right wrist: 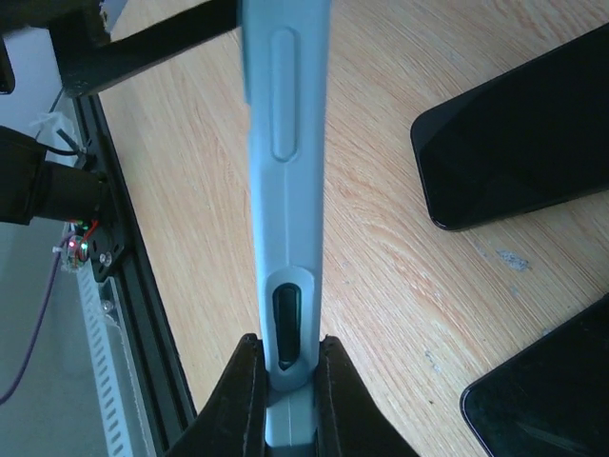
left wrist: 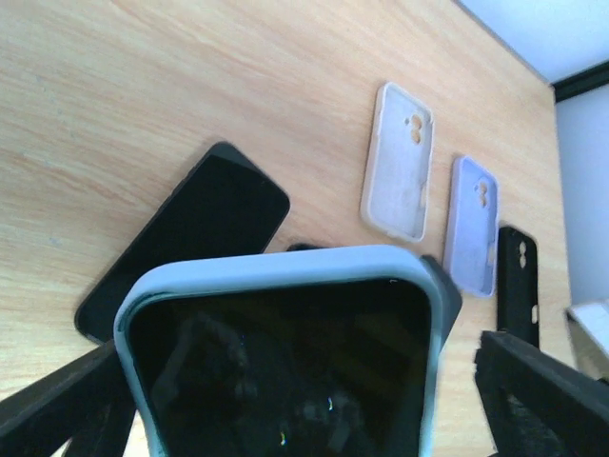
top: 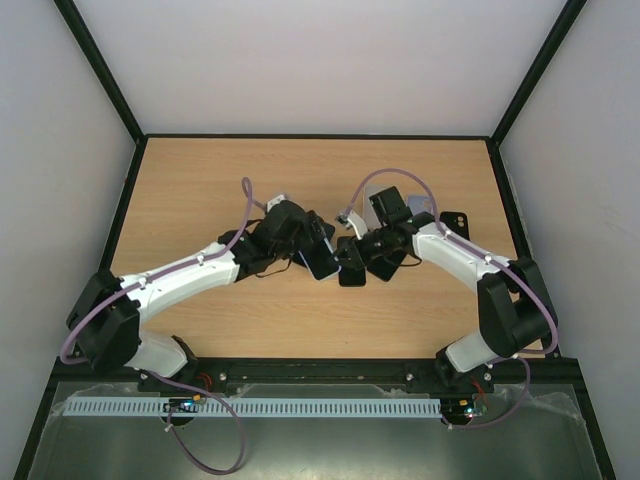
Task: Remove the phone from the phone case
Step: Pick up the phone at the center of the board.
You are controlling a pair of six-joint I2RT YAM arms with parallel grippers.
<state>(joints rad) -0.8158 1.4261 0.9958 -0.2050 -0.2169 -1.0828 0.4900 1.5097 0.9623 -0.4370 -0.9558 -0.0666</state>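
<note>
The right gripper [right wrist: 285, 354] pinches the phone case [right wrist: 285, 143] edge; its long axis runs aslant, from back left to front right; left gripper [left wrist: 295, 390] spread, flanking the phone [left wrist: 285, 333].

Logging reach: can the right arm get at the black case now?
Probably not yet: the right pincer is shut on the blue-cased phone, though the black case lies near that arm.

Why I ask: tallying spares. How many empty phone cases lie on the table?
3, side by side right of centre: white case, lavender case, black case. Others may be hidden.
</note>
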